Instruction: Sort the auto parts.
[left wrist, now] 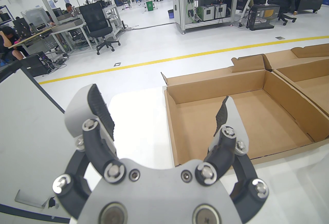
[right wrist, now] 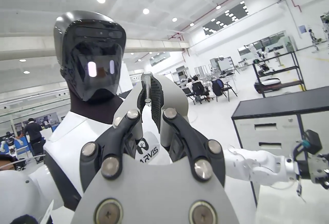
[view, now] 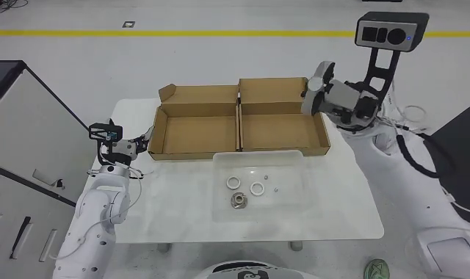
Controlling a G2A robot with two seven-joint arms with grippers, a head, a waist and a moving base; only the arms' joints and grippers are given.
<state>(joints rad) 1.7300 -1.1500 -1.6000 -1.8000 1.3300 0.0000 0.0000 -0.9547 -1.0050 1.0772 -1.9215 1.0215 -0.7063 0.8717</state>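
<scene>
Auto parts (view: 244, 191) mostly lie unsorted in the clear tray (view: 290, 205) on the counter (view: 345, 205); both cardboard boxes (view: 194, 132) look empty, so sorting has barely begun. Left hand (left wrist: 160, 99): fingers apart, empty. Right hand (right wrist: 149, 79) is clamped on a threaded bolt (right wrist: 147, 91).

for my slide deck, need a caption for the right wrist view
Right claw shut on a small threaded bolt, which lies lengthwise along its pads.

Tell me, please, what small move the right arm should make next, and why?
Probably lower the right claw into the right cardboard box and release: it is shut on a threaded bolt and hangs by that box's far corner.
</scene>
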